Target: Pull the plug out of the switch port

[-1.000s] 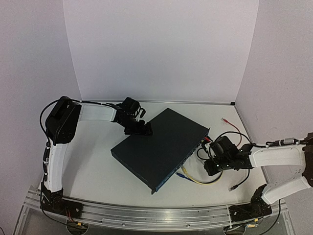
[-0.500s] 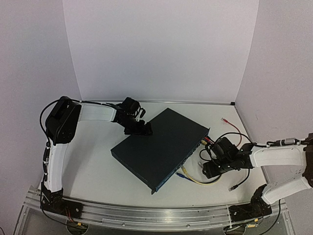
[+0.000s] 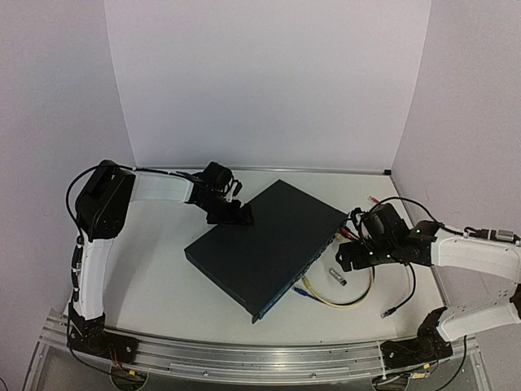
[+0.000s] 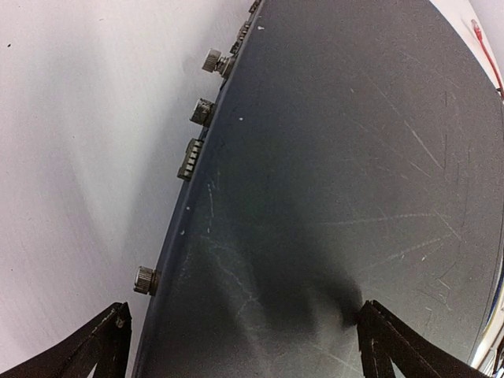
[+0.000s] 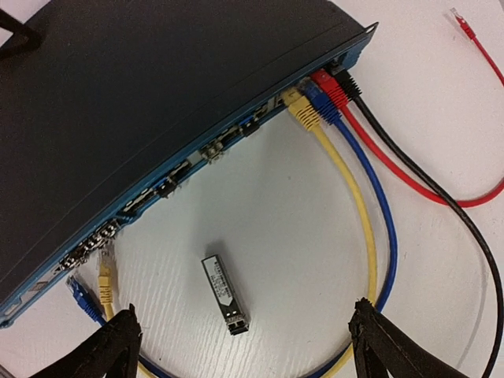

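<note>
The plug (image 5: 224, 293), a small silver block, lies flat on the table (image 5: 260, 197), just in front of the switch (image 3: 269, 244) and not touching it. It is out of its port, so the pulling looks done. The right gripper (image 5: 246, 309) hangs right over the plug, wide open, with nothing in it. The step now, I think, is to get that gripper away cleanly. It is best to lift it straight up first, fingers wide, so no finger bumps the plug or pushes it at the switch. Then it can go back toward its own side. It must watch the wires. The yellow wire (image 5: 302, 109) and the blue wire (image 5: 323, 106) loop along the table close to one finger. The red wire (image 5: 331, 88) and the black wire (image 5: 350, 85) run beside them from the far corner of the switch. A finger that hooks one could tug it out or drag the switch. Slow and high is the safe way. The left gripper (image 4: 246, 305) is at the other long edge of the switch, open too, one finger over the dark top and one out past the edge. I cannot tell if it presses on the switch. It should not move until the right gripper is clear, so the switch does not slide.
</note>
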`<state>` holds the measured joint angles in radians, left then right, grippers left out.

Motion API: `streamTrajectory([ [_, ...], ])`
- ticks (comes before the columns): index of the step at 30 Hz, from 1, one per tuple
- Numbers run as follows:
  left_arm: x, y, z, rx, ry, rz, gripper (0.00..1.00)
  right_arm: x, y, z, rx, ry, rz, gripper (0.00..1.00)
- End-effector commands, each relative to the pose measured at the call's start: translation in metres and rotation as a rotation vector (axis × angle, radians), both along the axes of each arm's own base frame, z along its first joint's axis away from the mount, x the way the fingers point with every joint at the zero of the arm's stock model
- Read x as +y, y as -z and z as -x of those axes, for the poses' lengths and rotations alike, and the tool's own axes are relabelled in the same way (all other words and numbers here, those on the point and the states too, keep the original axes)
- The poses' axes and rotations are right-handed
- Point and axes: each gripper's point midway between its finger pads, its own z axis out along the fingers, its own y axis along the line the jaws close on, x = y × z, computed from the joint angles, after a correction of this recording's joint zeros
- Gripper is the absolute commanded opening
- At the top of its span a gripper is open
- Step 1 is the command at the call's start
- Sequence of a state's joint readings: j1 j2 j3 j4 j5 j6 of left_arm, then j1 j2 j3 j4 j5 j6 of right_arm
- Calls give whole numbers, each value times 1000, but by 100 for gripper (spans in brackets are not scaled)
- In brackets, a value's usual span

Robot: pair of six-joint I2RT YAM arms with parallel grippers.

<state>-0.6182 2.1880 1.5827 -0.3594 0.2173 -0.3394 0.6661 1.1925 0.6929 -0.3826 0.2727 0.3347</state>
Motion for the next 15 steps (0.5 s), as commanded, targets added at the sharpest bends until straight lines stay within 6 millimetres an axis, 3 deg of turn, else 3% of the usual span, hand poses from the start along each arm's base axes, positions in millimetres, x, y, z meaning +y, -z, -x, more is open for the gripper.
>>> streamTrajectory([
  [1,50,57,16,112,-44,-239,99,6,-11,-18,32,-53,-74,88],
  [9,28,28,-9,50,-20,-180,100,7,4,-51,57,-143,-51,84],
  [15,13,27,-20,41,7,-143,100,12,25,-73,69,-180,-50,75],
])
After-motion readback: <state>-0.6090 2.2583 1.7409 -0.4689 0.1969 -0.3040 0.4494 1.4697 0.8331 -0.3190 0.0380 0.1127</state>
